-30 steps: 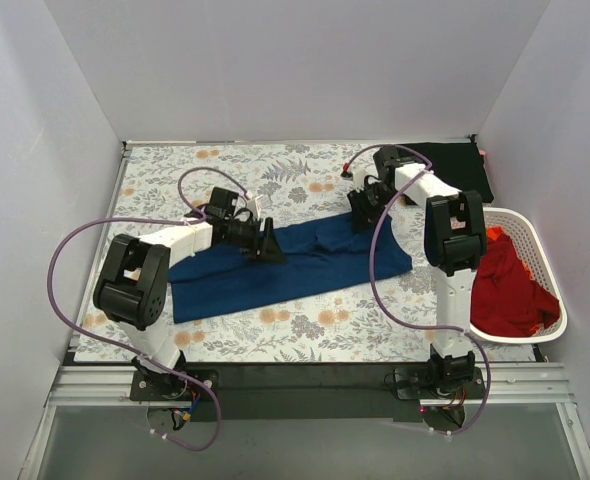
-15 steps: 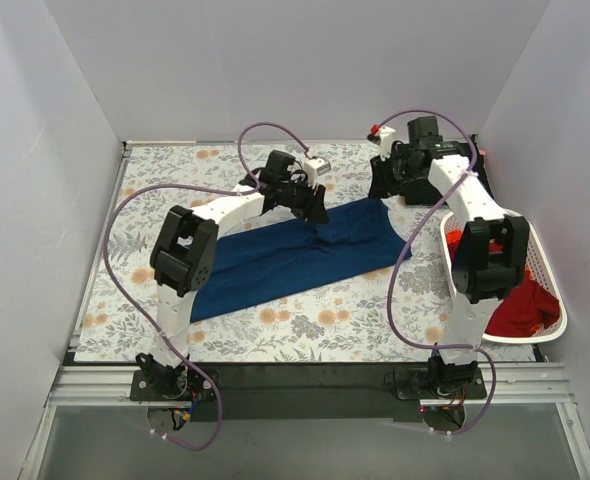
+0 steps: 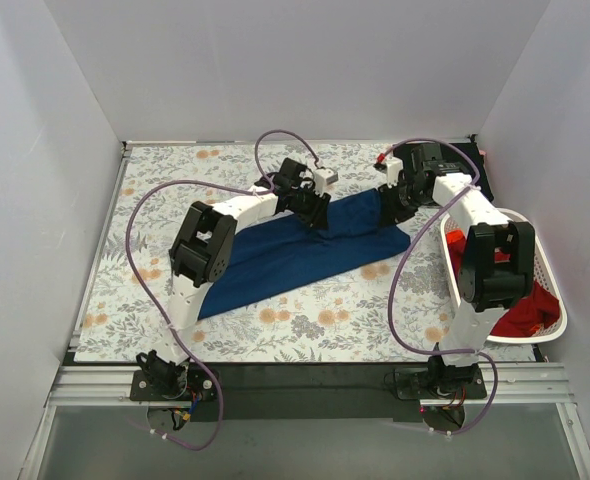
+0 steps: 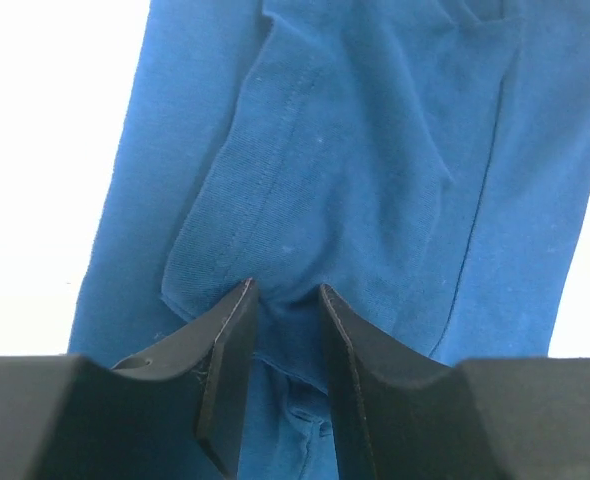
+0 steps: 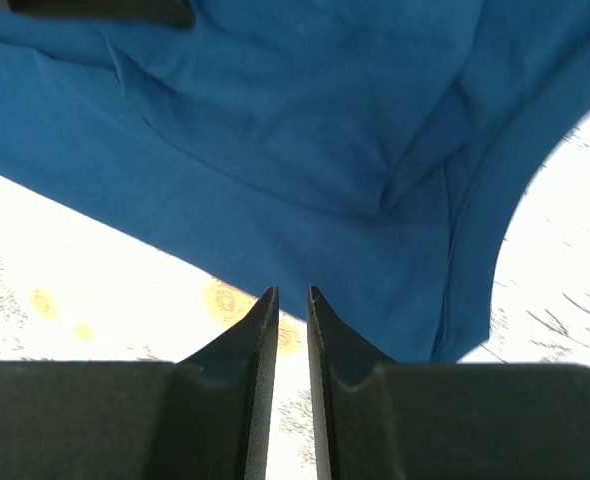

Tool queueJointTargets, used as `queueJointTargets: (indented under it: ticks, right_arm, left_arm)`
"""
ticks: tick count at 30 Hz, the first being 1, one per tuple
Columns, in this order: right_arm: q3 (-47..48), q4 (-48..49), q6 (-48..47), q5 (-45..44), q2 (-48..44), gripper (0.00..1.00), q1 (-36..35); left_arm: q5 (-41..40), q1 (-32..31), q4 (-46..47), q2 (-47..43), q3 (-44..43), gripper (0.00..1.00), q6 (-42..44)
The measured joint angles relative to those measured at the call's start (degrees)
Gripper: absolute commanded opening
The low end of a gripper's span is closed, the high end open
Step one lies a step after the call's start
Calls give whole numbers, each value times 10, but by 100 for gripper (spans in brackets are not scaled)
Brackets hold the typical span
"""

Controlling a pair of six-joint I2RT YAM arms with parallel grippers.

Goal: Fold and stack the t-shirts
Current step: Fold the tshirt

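- The navy t-shirt (image 3: pixel 295 255) is spread on the worktop (image 3: pixel 165 180), long axis from near left to far right.
- The left tool (image 3: pixel 315 215) is part open over it.
- The right tool (image 3: pixel 389 212) is set at its far right end, nearly closed; a grip cannot be told.

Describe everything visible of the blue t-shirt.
The blue t-shirt is soft knit cloth with stitched hems, no print showing. It lies rumpled in a long diagonal band on the floral table cover. The left gripper is part open over the cloth; the right gripper, nearly shut, meets its far-right edge, grip unclear.
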State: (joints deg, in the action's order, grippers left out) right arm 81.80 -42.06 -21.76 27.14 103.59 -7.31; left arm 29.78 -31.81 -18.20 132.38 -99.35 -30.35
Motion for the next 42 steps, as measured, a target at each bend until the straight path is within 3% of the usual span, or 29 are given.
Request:
queueJointTargets:
  ticks: [9, 14, 18, 25, 27, 28, 33, 42]
  right_arm:
    - [35, -1, -6, -16, 28, 24, 25]
    - [45, -3, -10, -17, 40, 25, 25]
    - [52, -6, -11, -16, 45, 25, 25]
    - [52, -12, -11, -15, 45, 26, 24]
    - [50, -13, -12, -15, 45, 26, 24]
    - [49, -13, -12, -15, 45, 26, 24]
    - [28, -14, -12, -15, 35, 26, 24]
    - [2, -14, -16, -15, -1, 27, 24]
  left_arm:
    - [-60, 68, -64, 102, -184, 26, -71]
    - [-82, 129, -82, 129, -239, 43, -85]
    - [-88, 152, -83, 88, -186, 57, -74]
    - [-110, 150, -173, 18, -164, 58, -4]
    - [-117, 150, -200, -28, -128, 59, 20]
    - [-121, 151, -213, -55, -103, 66, 33]
    - [-142, 159, -271, -168, 18, 67, 76]
    - [-178, 167, -326, -235, 200, 69, 115]
